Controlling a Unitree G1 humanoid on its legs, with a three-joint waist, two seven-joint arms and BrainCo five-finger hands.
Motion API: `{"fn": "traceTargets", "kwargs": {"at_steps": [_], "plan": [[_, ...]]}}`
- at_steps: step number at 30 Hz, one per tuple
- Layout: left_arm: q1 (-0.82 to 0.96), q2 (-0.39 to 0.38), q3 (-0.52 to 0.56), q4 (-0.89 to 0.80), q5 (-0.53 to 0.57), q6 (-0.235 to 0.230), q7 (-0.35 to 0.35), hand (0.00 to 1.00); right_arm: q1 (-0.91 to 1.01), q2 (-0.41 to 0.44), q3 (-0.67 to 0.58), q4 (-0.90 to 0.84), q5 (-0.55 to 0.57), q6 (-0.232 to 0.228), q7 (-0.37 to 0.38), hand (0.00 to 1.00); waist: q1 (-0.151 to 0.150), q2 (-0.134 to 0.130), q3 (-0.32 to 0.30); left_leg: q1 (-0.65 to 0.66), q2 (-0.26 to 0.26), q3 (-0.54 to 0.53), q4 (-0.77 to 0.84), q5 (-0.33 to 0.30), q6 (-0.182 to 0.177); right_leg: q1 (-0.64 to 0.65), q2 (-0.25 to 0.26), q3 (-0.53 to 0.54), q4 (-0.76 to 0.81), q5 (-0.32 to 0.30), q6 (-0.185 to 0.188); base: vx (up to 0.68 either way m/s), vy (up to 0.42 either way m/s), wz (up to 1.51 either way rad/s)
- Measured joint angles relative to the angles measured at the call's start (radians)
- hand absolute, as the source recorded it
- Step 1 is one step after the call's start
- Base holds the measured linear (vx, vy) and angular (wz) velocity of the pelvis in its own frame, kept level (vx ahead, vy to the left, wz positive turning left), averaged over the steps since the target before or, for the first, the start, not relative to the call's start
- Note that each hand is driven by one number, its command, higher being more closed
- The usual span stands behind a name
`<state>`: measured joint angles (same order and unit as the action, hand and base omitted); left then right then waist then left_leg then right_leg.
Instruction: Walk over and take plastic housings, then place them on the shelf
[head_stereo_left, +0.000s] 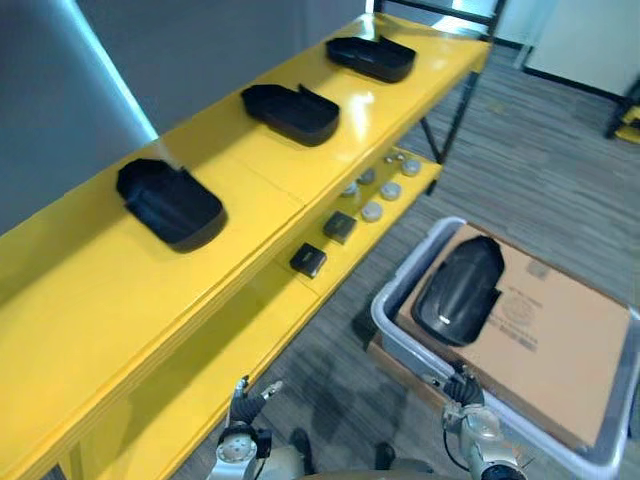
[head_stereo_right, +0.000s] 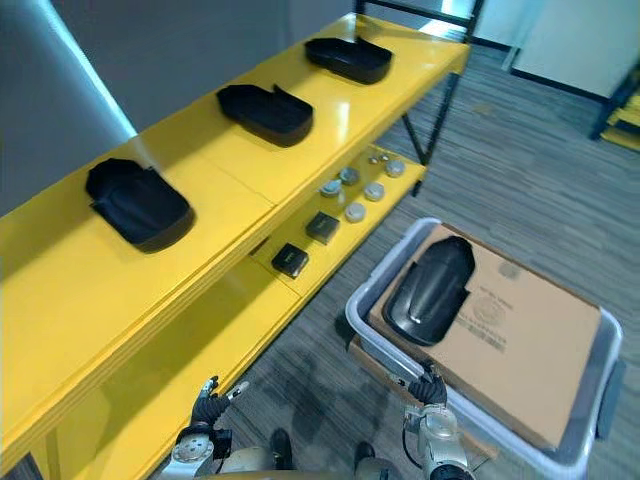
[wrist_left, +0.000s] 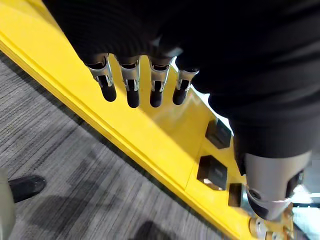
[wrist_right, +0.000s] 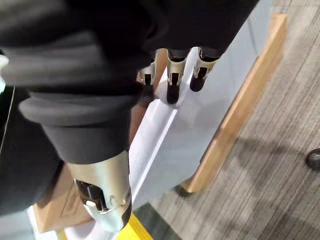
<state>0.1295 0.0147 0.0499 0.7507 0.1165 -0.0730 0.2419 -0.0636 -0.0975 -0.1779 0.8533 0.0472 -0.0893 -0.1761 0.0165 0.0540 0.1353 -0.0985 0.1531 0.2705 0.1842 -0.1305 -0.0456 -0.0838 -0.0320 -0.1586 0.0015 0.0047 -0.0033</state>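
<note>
reaching into the bin (head_stereo_left: 398, 280) looks to be the step in hand. one black housing (head_stereo_left: 460, 290) lies on a cardboard sheet (head_stereo_left: 565, 340) inside it, hollow side up.

the right hand (wrist_right: 172, 85) hangs just outside the bin's near wall, fingers fully spread, holding nothing. the left hand (wrist_left: 131, 87) hangs beside the lower board of the shelf (head_stereo_left: 90, 300), fingers relaxed and empty too.

three other housings sit hollow side up along the top board: the near housing (head_stereo_left: 170, 205), the middle housing (head_stereo_left: 292, 112) and the far housing (head_stereo_left: 372, 57).

to do this well, i'd turn toward the bin and bring both hands over its rim, not across the wall. the glossy shell will likely slip under a one-sided pinch, so it seems safer to cup the long edges from both sides. lift straight up until the shell clears the rim, so it doesn't catch and tip.

the bare yellow stretch on this side of the near housing looks like the free spot. set the shell down flat there, apart from its neighbour, and keep the arms clear of the small parts (head_stereo_left: 372, 211) on the lower board.
</note>
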Motion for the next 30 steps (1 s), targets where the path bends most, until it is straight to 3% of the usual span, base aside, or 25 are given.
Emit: {"fn": "traceTargets", "kwargs": {"at_steps": [2, 3, 5, 10, 13, 16, 17, 18, 19, 21, 24, 30], "plan": [[-0.024, -0.002, 0.002, 0.007, 0.0, 0.011, 0.0, 0.0, -0.004, 0.0, -0.002, -0.002, 0.0, 0.004, -0.004, 0.0, -0.002, 0.019, 0.025, -0.008, 0.032, 0.09, 0.017, -0.006, 0.002, -0.039, -0.091, -0.343, 0.115, -0.044, -0.05, -0.21, 0.028, -1.56], [-0.025, 0.009, 0.003, 0.005, 0.0, 0.011, 0.001, 0.0, 0.005, 0.008, 0.001, -0.002, -0.001, 0.007, -0.004, 0.0, 0.001, 0.012, 0.025, -0.003, 0.04, 0.133, 0.022, -0.014, -0.007, -0.037, -0.115, -0.416, 0.125, -0.042, -0.048, -0.17, 0.053, -1.38], [-0.023, 0.028, 0.011, 0.01, 0.0, 0.016, 0.001, 0.0, 0.022, 0.011, 0.02, -0.003, -0.001, 0.009, -0.004, 0.0, -0.009, 0.008, 0.033, 0.008, 0.047, 0.16, 0.037, -0.037, -0.031, -0.031, -0.101, -0.384, 0.07, 0.021, 0.01, -0.08, -0.043, -0.84], [-0.025, 0.024, 0.018, 0.024, -0.024, 0.019, 0.001, 0.0, 0.083, 0.016, 0.03, -0.018, 0.014, 0.011, -0.024, 0.0, -0.009, 0.018, 0.035, 0.026, 0.13, 0.137, 0.119, -0.101, -0.084, 0.016, 0.001, -0.331, 0.02, 0.01, -0.017, 0.03, -0.094, -0.52], [-0.035, 0.018, 0.019, 0.04, -0.036, 0.02, 0.0, 0.0, 0.09, 0.024, 0.005, -0.028, 0.039, 0.009, -0.04, 0.0, -0.001, 0.004, 0.044, 0.022, 0.107, -0.005, 0.158, -0.09, -0.076, 0.029, 0.029, -0.281, 0.017, 0.001, -0.045, 0.13, -0.052, -0.36], [-0.024, 0.016, 0.018, 0.042, -0.04, 0.022, 0.0, 0.0, 0.078, 0.026, -0.018, -0.038, 0.067, 0.002, -0.044, 0.0, -0.003, -0.02, 0.061, 0.003, 0.0, -0.168, 0.163, -0.103, -0.071, 0.065, -0.01, -0.234, 0.016, -0.003, -0.038, 0.13, 0.086, -0.5], [-0.021, 0.014, 0.018, 0.041, -0.045, 0.021, 0.0, 0.0, 0.084, 0.025, -0.018, -0.038, 0.07, -0.004, -0.044, 0.0, -0.001, -0.015, 0.058, -0.016, -0.028, -0.196, 0.143, -0.095, -0.064, 0.07, -0.017, -0.213, 0.024, -0.003, -0.011, 0.1, 0.147, -0.52], [-0.019, 0.013, 0.018, 0.042, -0.046, 0.021, 0.0, 0.0, 0.084, 0.023, -0.018, -0.038, 0.07, -0.004, -0.044, 0.0, -0.002, 0.005, 0.053, -0.024, -0.028, -0.195, 0.128, -0.083, -0.052, 0.071, -0.011, -0.204, 0.032, -0.007, -0.004, 0.11, 0.167, -0.63], [-0.019, 0.015, 0.02, 0.047, -0.046, 0.022, 0.0, 0.0, 0.084, 0.019, -0.018, -0.035, 0.071, -0.003, -0.043, 0.0, 0.0, 0.016, 0.053, -0.026, -0.026, -0.184, 0.143, -0.074, -0.008, 0.077, -0.009, -0.183, 0.041, -0.017, 0.013, 0.14, 0.182, -0.35], [-0.033, 0.029, 0.021, 0.045, -0.046, 0.021, 0.0, 0.0, 0.096, 0.043, -0.018, -0.038, 0.072, -0.004, -0.042, 0.0, -0.004, 0.003, 0.048, -0.008, -0.049, -0.174, 0.132, -0.091, 0.011, 0.076, -0.032, -0.171, 0.05, -0.027, 0.039, 0.2, 0.221, -0.14], [-0.055, 0.037, 0.021, 0.045, -0.047, 0.022, -0.001, 0.0, 0.095, 0.055, -0.018, -0.034, 0.085, -0.001, -0.04, 0.0, -0.003, -0.017, 0.044, -0.006, -0.082, -0.154, 0.136, -0.1, 0.023, 0.064, -0.061, -0.163, 0.066, -0.041, 0.063, 0.17, 0.172, -0.06], [-0.047, 0.055, 0.022, 0.045, -0.047, 0.021, 0.0, 0.0, 0.083, 0.052, -0.02, -0.034, 0.09, -0.001, -0.039, 0.0, -0.001, -0.026, 0.036, 0.052, -0.108, -0.144, 0.133, -0.1, 0.023, 0.117, -0.086, -0.14, 0.055, -0.042, 0.067, 0.17, 0.091, -0.07]]}}
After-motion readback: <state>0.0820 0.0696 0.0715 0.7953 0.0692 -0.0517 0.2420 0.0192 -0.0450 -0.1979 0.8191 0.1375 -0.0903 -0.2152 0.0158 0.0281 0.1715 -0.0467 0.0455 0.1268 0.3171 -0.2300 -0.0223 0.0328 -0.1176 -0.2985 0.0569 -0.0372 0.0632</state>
